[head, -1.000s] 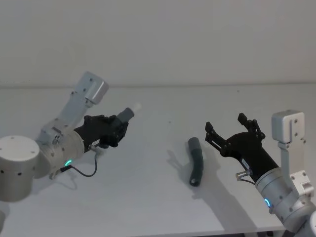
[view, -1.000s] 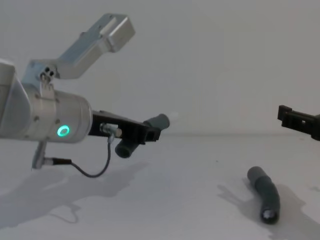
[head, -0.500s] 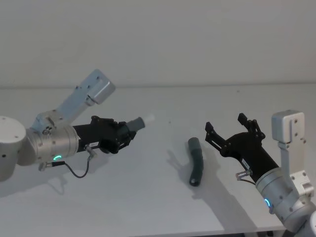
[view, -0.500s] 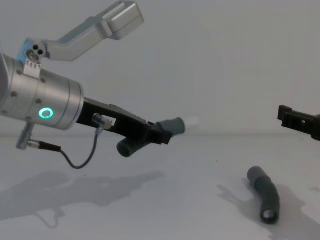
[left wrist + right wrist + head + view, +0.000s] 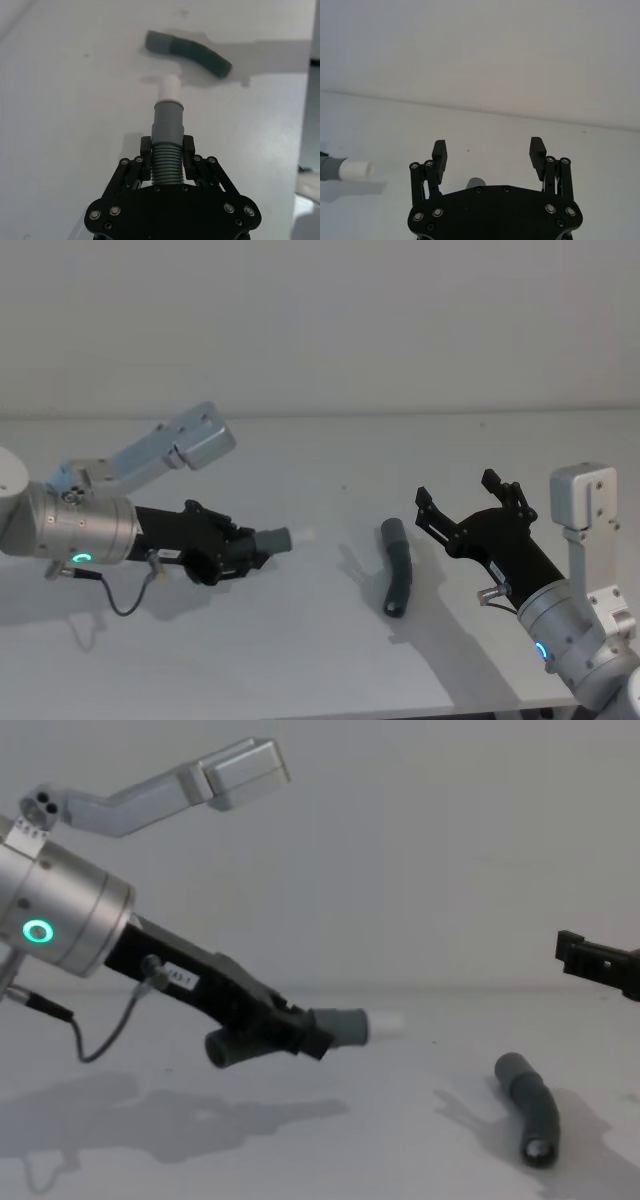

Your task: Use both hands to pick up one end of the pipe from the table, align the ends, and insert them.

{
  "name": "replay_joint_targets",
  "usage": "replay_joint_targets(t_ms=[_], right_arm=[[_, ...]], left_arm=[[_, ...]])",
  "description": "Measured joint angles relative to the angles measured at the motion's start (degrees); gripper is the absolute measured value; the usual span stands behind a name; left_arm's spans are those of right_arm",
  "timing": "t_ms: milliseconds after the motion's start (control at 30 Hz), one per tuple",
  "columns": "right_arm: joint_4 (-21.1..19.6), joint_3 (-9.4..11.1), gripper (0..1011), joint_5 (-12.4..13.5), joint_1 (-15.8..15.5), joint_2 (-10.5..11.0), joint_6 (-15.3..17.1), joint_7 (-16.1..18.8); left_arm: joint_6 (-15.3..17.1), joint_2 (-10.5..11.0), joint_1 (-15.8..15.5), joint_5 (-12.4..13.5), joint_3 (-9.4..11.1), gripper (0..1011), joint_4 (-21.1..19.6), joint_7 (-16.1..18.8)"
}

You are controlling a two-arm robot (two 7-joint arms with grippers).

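My left gripper (image 5: 243,548) is shut on the ribbed middle of one grey pipe piece (image 5: 271,540), held just above the table (image 5: 300,650). Its white plug tip (image 5: 301,535) points right, toward the other pipe piece (image 5: 396,568), which lies loose on the table. The left wrist view shows the fingers (image 5: 145,150) clamping the ribs, the white tip (image 5: 170,89) ahead and the lying piece (image 5: 187,47) beyond. The chest view has the held piece (image 5: 338,1025) left of the lying one (image 5: 530,1108). My right gripper (image 5: 456,487) hangs open, just right of the lying piece, holding nothing.
A plain pale wall rises behind the table's far edge (image 5: 400,415). The left arm's silver body with its green ring light (image 5: 38,931) fills the left side. The table's front edge (image 5: 330,710) runs well below the lying piece.
My left arm has swung down and to the right with its pipe piece, bringing the white tip lower and closer to the lying piece. The right gripper and the lying piece have not moved.
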Motion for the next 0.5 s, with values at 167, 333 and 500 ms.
replay_joint_targets(t_ms=[167, 333, 500], right_arm=[[0.00, 0.00, 1002, 0.00, 0.00, 0.00, 0.00, 0.00], [0.00, 0.00, 1002, 0.00, 0.00, 0.00, 0.00, 0.00], [0.00, 0.00, 1002, 0.00, 0.00, 0.00, 0.00, 0.00]], left_arm=[[0.00, 1.47, -1.46, 0.00, 1.34, 327, 0.91, -3.30], [-0.53, 2.49, -2.29, -0.27, 2.06, 327, 1.83, -5.25], [-1.62, 3.10, -2.67, -0.83, 2.27, 327, 2.74, -6.37]])
